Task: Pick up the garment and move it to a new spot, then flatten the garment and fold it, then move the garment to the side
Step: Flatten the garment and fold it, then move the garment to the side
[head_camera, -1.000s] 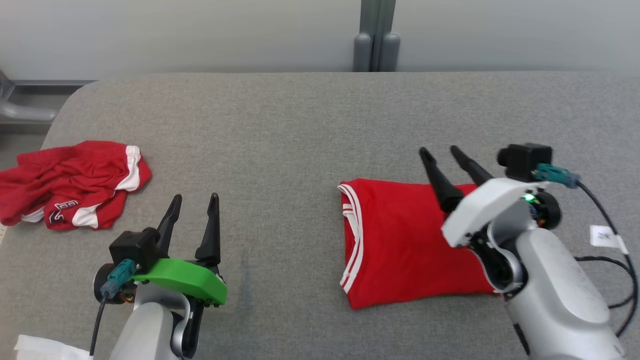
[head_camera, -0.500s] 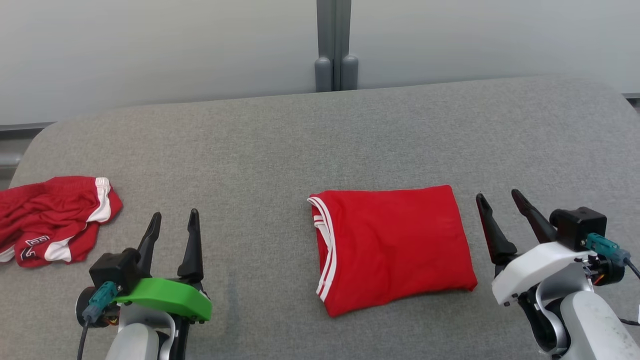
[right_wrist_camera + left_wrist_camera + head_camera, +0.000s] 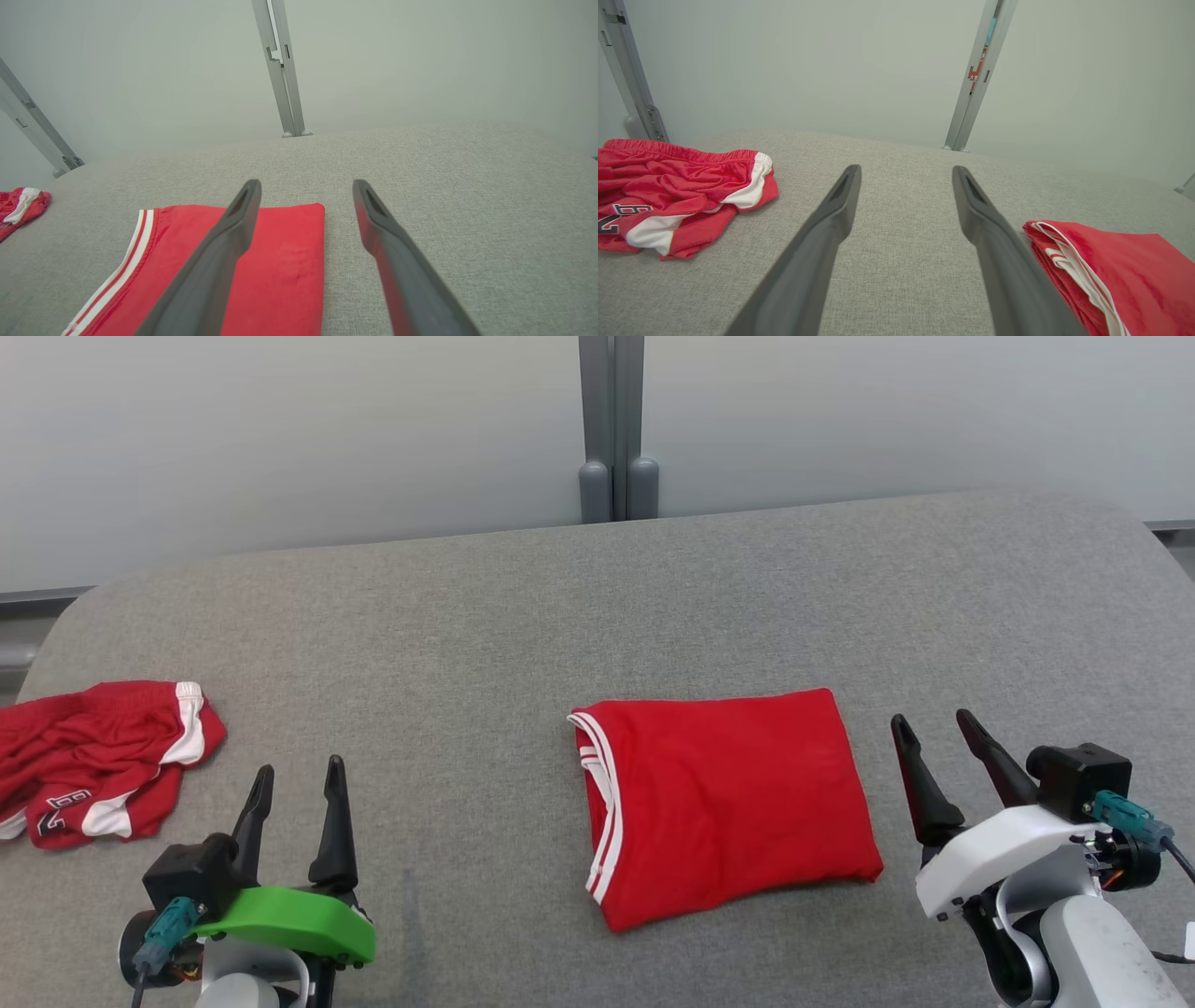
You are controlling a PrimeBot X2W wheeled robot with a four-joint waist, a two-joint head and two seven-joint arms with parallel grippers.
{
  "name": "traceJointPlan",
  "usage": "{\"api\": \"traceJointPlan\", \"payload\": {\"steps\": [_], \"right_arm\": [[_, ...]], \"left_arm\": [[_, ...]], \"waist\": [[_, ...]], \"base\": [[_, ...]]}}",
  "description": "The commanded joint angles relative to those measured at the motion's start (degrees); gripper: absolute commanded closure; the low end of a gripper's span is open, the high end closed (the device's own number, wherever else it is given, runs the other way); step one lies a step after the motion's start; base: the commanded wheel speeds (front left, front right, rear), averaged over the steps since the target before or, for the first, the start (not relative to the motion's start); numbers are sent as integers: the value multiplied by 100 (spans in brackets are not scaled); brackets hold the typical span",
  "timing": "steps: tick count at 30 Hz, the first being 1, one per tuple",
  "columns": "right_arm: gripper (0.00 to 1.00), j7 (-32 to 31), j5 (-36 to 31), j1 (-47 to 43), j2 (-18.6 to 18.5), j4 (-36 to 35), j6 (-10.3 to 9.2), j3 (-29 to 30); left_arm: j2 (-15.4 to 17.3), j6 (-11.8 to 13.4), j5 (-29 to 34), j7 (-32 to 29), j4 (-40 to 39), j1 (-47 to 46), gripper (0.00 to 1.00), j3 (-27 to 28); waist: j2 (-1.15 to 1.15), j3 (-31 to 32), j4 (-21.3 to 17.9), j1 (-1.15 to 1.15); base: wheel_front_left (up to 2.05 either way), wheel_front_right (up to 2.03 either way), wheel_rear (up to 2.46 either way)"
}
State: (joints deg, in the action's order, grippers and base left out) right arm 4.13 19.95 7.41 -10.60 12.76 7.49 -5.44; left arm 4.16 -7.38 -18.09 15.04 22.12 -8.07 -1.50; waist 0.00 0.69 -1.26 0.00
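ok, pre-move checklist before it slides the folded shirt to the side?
1. Shirt folded, lying flat on the table: ok.
2. Left claw open, nothing in it: ok.
3. Right claw open, nothing in it, beside the shirt's right edge, not touching: ok.
4. Shorts crumpled at the table's left end, well apart from the shirt: ok.
5. Bare table to the right of the shirt for the move: ok.
6. Folds will hold when gripped: cannot tell.
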Motion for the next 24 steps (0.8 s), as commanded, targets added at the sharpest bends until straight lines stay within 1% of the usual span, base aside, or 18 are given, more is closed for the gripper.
{"api": "traceJointPlan", "payload": {"steps": [1,11,14,16,17,20,21,24], "right_arm": [[0,-13,-70,-50,-2,27,0,22],[0,-115,-158,77,51,38,0,74],[0,-333,-156,216,54,69,0,154],[0,-756,-86,334,108,210,0,291],[0,-1100,0,412,167,324,0,374],[0,-2044,106,665,172,569,0,422],[0,-2357,82,735,135,680,-3,489],[0,-2983,-38,870,127,967,-2,579]], "left_arm": [[-15,-10,17,16,-4,88,0,38],[-36,-11,23,16,26,52,0,6],[-38,-12,26,16,4,17,0,-25],[-36,-12,17,17,-10,-25,0,-53],[-36,-12,-5,17,-2,-39,0,-61],[-29,-12,-38,16,6,-57,0,-81],[-24,-12,-45,16,-2,-84,0,-95],[-8,-12,-55,17,-28,-143,0,-119]], "waist": [[0,2,8,0],[0,-46,118,0],[0,-107,172,0],[0,-163,208,0],[0,-187,227,0],[0,-249,272,0],[0,-290,304,0],[0,-388,391,0]], "base": [[0,0,0],[0,0,0],[0,0,0],[0,0,0],[0,0,0],[0,0,0],[0,0,0],[0,0,0]]}}
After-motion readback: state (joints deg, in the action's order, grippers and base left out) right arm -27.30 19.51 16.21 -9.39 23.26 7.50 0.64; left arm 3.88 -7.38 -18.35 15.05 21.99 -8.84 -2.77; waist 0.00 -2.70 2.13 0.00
